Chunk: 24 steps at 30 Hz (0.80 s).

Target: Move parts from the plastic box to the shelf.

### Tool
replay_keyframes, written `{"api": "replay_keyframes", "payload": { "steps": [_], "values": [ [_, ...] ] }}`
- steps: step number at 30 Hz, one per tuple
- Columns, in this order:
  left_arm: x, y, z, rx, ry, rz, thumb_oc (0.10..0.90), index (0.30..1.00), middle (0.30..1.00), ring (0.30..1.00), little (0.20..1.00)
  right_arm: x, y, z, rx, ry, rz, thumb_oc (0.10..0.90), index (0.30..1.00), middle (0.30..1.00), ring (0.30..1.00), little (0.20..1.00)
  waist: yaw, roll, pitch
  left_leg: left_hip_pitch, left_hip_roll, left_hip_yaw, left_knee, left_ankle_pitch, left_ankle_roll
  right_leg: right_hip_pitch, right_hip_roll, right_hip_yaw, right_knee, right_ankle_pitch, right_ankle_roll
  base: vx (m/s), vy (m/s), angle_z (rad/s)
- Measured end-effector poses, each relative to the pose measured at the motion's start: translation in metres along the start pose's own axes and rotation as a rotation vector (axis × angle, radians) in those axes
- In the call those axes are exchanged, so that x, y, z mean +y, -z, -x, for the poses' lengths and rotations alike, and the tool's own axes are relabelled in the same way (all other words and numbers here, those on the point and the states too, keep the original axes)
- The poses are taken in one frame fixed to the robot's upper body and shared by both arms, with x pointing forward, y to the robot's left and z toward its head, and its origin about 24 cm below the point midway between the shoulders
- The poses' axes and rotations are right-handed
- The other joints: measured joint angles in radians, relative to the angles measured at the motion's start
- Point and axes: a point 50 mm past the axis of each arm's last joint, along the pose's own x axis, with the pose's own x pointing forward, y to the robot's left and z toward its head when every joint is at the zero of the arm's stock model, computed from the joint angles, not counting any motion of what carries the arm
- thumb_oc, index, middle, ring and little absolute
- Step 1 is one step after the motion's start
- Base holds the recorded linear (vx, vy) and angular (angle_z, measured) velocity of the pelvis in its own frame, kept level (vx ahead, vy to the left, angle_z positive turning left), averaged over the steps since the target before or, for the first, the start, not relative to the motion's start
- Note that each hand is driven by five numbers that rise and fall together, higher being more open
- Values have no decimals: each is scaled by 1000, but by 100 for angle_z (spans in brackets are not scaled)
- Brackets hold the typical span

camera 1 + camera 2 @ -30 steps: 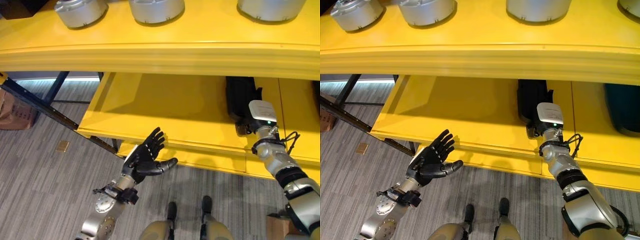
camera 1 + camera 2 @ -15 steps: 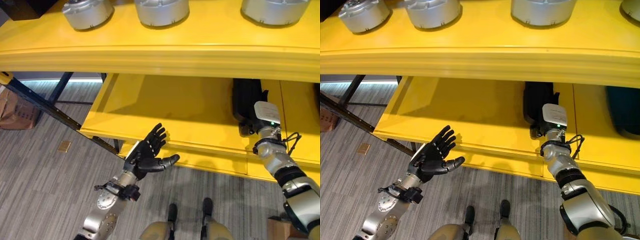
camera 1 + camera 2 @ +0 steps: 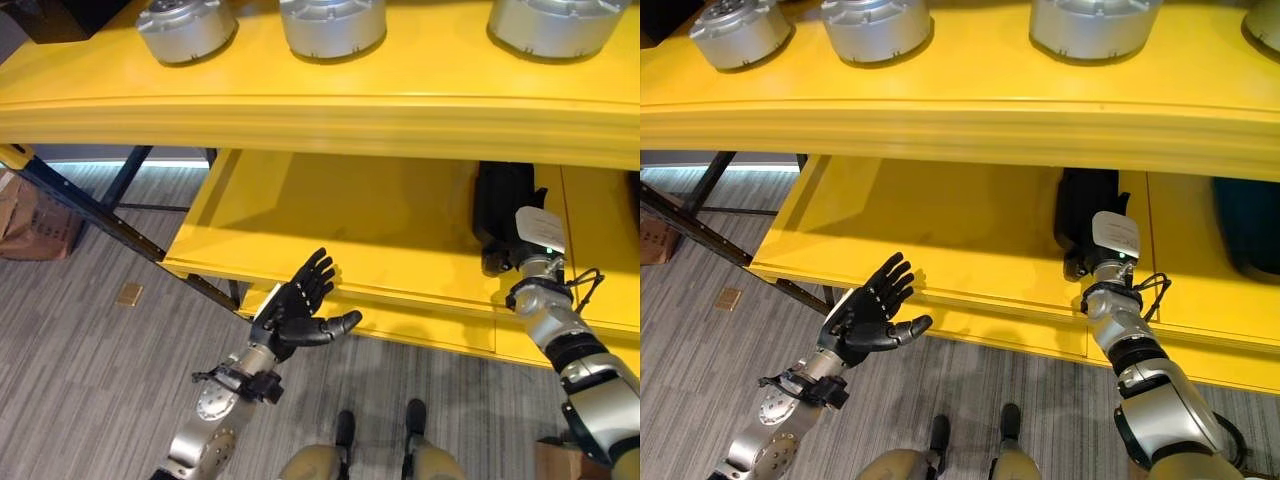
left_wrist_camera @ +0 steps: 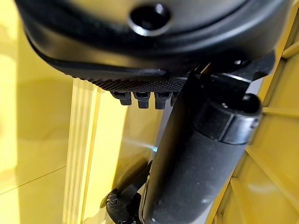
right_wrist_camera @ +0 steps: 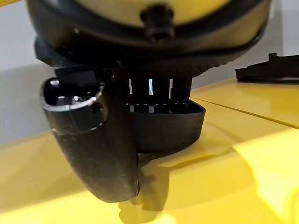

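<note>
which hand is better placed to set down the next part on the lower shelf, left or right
Right, probably. The right hand already reaches onto the lower shelf, while the left hand hovers open before its front edge, holding nothing.

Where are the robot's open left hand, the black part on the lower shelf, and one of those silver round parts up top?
left hand (image 3: 290,318): left eye view, palm.
black part (image 3: 1085,205): right eye view, top face.
silver round part (image 3: 332,22): left eye view, side wall.

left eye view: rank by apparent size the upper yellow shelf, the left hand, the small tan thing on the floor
1. upper yellow shelf
2. left hand, open, nearer the camera, so it looks relatively large
3. small tan thing on the floor
</note>
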Motion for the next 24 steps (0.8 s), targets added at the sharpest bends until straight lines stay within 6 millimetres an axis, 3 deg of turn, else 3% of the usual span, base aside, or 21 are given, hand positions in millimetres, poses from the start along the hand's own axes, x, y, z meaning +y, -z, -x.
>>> {"api": "replay_keyframes", "payload": {
  "steps": [1,7,14,24],
  "values": [
    [0,0,0,0,0,0,900,1000,1000,1000,1000,0,0,0,-4,0,6,900,1000,1000,1000,1000,-1,-1,0,0,0,0,0,0,0,0,0,0,0,0,0,0,0,0],
    [0,0,0,0,5,1,900,1000,1000,1000,1000,1,-2,1,-43,-18,70,900,1000,1000,1000,1000,-4,-3,-1,0,0,2,0,-1,2,0,0,1,0,3,-4,0,0,0],
    [-1,-1,0,-3,43,-1,900,1000,1000,1000,1000,5,-1,2,-175,-156,330,900,1000,1000,1000,1000,-1,-26,0,-1,0,1,0,-1,2,-2,1,0,0,0,0,-9,-23,0],
    [3,-4,1,-19,39,27,900,1000,1000,1000,1000,-11,41,0,-32,-322,462,900,1000,1000,1000,1000,-4,-66,6,0,2,4,0,-3,2,-2,3,1,0,4,-4,-1,-23,-1]
  ]
}}
